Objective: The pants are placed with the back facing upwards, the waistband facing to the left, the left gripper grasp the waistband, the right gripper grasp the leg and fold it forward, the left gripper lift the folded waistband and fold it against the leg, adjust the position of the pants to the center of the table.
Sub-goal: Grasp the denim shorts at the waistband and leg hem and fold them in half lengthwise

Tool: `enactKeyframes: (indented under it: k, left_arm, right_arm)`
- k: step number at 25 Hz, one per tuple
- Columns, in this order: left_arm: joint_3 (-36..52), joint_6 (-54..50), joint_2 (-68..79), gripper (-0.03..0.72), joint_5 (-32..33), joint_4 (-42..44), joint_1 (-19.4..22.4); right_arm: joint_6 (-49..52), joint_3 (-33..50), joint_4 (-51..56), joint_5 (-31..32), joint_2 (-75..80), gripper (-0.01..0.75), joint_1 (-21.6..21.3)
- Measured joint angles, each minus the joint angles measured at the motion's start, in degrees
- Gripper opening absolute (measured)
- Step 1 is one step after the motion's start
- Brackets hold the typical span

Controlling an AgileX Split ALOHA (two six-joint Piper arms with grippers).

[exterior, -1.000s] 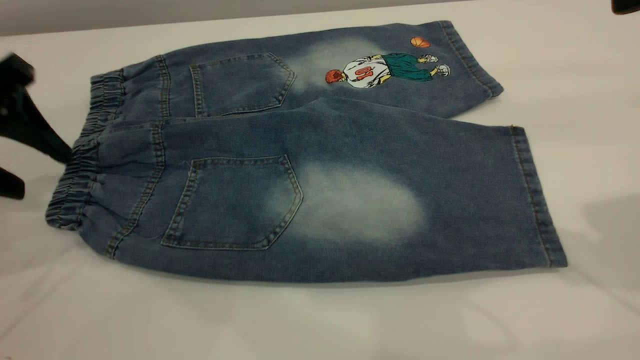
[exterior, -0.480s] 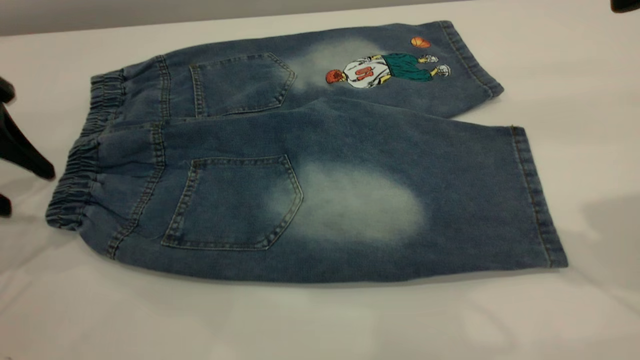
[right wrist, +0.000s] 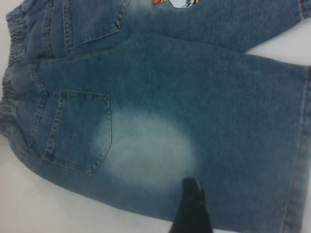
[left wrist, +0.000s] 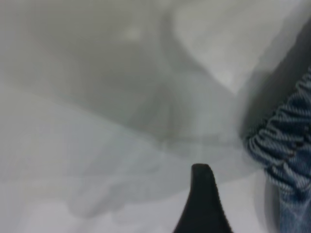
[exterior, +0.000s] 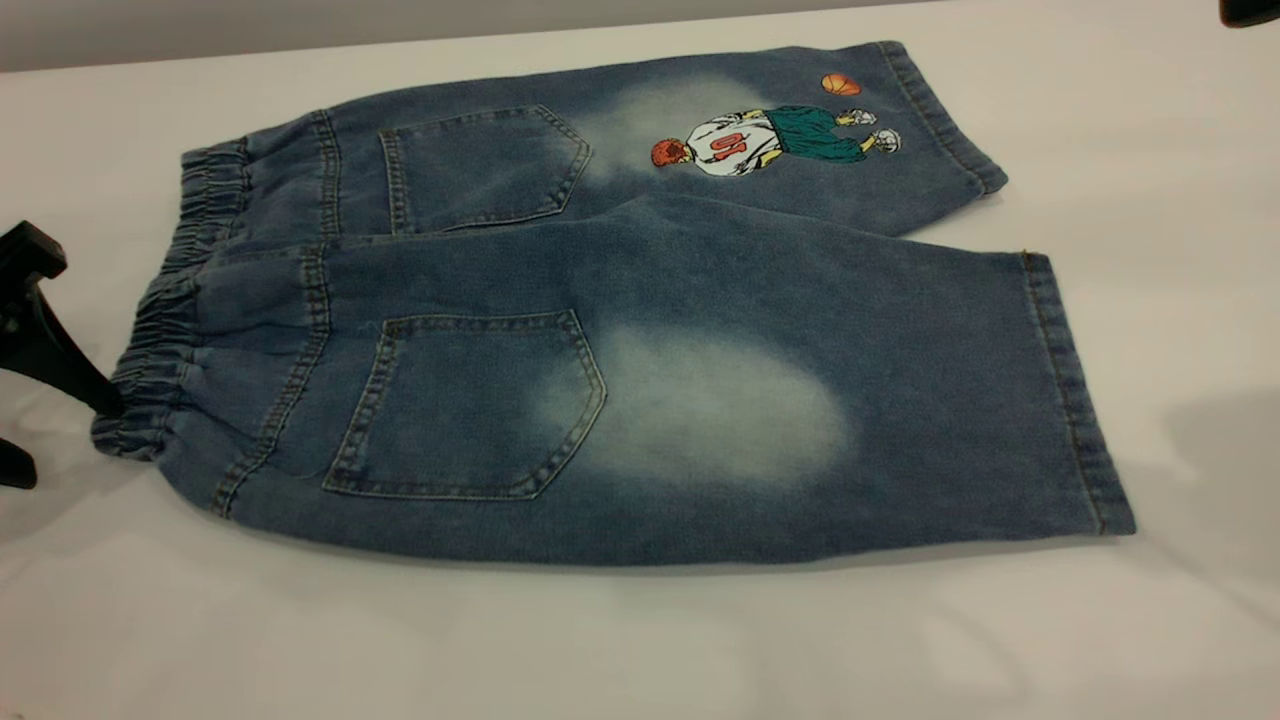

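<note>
At the waistband (exterior: pixel 165 330) edge my left end effector (exterior: pixel 45 400), fingers spread and holding nothing, flanks the flat pants (exterior: pixel 640 340); every fold remains undone.

The left gripper (exterior: pixel 45 430) sat low at the table's left edge with its two black fingers (exterior: pixel 50 350) spread apart, one tip nearer the back, the other nearer the front. The right gripper (exterior: pixel 1248 10) stayed up at the far right corner, barely in sight.
</note>
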Motion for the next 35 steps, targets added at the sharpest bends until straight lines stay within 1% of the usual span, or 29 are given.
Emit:
enactKeyframes:
  k: [4, 10, 12, 17, 20, 27, 29, 31, 32, 35]
  left_arm:
    - [0.00, 4.22, 0.06, 0.476, -0.13, -4.43, 0.00]
    - [0.00, 11.80, 0.06, 0.476, 0.54, -13.50, 0.00]
    - [-0.05, 12.20, 0.48, 0.476, 0.62, -14.18, 0.00]
    - [-0.05, 12.31, 4.80, 0.476, 3.17, -14.65, 0.00]
    - [-0.11, 14.39, 6.14, 0.473, 3.74, -15.98, 0.00]
    - [-0.11, 21.37, 7.71, 0.459, 3.34, -23.74, -0.11]
    - [-0.11, 23.12, 8.11, 0.433, 2.69, -25.45, -0.11]
    - [-0.11, 23.41, 8.24, 0.379, 1.78, -25.75, -0.11]
    - [-0.11, 23.41, 8.31, 0.345, 1.31, -25.70, -0.11]
    - [-0.11, 23.46, 8.49, 0.192, 0.01, -25.59, -0.11]
  right_arm:
    - [0.00, 0.00, 0.00, 0.00, 0.00, 0.479, 0.00]
    - [-0.12, 0.00, 0.68, -0.23, 0.00, 0.479, 0.00]
    - [-0.73, 0.00, 1.05, -0.23, 0.00, 0.479, 0.00]
    - [-1.17, 0.00, 1.20, -0.32, 0.00, 0.479, 0.00]
    - [-1.19, 0.00, 1.26, -0.32, 0.00, 0.479, 0.00]
    - [-1.19, 0.00, 1.27, -0.32, 0.00, 0.479, 0.00]
    - [-1.19, 0.00, 1.27, -0.32, 0.00, 0.479, 0.00]
    - [-1.19, 0.00, 1.27, -0.32, 0.00, 0.479, 0.00]
    - [-1.13, 0.00, 1.27, -0.32, 0.00, 0.479, 0.00]
    - [-1.13, 0.00, 1.27, -0.19, 0.00, 0.479, 0.00]
